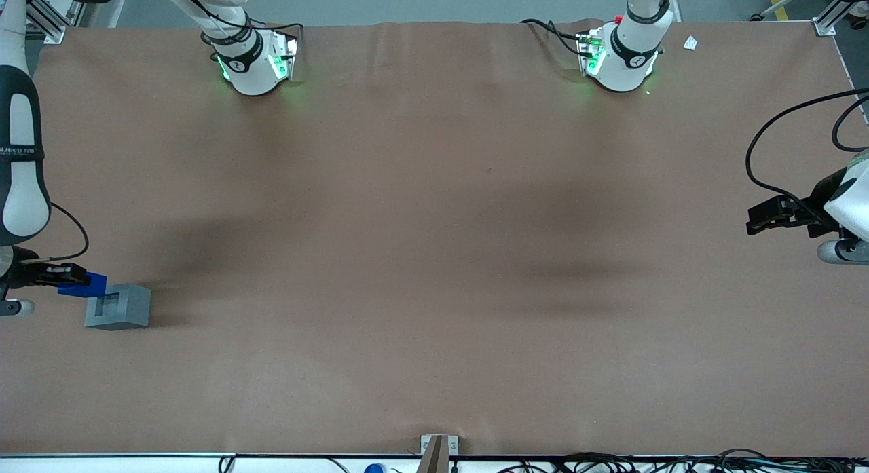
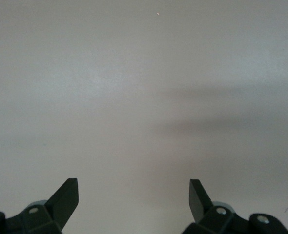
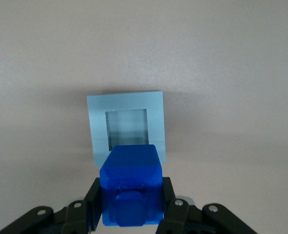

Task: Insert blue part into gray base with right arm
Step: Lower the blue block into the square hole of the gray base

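Observation:
My right gripper [image 1: 76, 277] hangs at the working arm's end of the table, shut on the blue part [image 1: 87, 284]. In the right wrist view the blue part [image 3: 131, 183] sits clamped between both black fingers [image 3: 92, 200], its raised stub facing the camera. The gray base [image 1: 119, 306] rests on the brown table right beside the held part, slightly nearer the front camera, its dark square recess facing up. From the wrist, the gray base [image 3: 156, 114] lies just ahead of the part, and the part's front edge overlaps the base's near rim. The recess [image 3: 126, 124] shows open.
The brown table surface [image 1: 434, 256] stretches wide toward the parked arm's end. Two white arm bases [image 1: 254, 59] stand along the edge farthest from the front camera. A small metal bracket [image 1: 438, 446] sits at the table's near edge.

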`<state>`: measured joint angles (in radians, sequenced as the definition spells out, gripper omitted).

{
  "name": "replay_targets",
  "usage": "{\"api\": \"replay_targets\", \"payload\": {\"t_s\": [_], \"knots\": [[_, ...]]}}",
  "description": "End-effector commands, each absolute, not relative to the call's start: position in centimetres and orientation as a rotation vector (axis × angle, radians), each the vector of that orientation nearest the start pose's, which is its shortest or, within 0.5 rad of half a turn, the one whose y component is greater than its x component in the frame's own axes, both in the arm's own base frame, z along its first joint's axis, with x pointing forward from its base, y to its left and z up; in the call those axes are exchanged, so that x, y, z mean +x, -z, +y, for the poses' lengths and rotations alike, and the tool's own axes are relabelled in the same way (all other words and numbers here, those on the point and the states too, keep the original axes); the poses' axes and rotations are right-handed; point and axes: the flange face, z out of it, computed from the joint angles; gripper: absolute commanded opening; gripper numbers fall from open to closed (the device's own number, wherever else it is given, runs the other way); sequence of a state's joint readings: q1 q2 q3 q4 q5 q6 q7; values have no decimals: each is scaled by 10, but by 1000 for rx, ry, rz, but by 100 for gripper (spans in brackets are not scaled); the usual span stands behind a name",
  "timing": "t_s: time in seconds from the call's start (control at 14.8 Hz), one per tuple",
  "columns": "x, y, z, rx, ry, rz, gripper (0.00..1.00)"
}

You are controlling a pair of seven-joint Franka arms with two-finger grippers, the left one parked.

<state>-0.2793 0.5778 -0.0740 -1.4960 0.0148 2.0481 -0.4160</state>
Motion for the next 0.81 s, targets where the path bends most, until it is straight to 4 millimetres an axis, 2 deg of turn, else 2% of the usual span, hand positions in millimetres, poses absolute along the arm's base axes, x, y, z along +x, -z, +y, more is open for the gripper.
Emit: {"api": "replay_targets", "payload": {"t_s": [0.0,0.2,0.47,0.74], "knots": [[678,-326,-235,-3146,-72,-98,2],[685,-325,-234,-3143,-85,-99,1],[693,-317,-219,-3146,-93,-63,1],[697,-314,-217,-3148,-91,-69,1]]}}
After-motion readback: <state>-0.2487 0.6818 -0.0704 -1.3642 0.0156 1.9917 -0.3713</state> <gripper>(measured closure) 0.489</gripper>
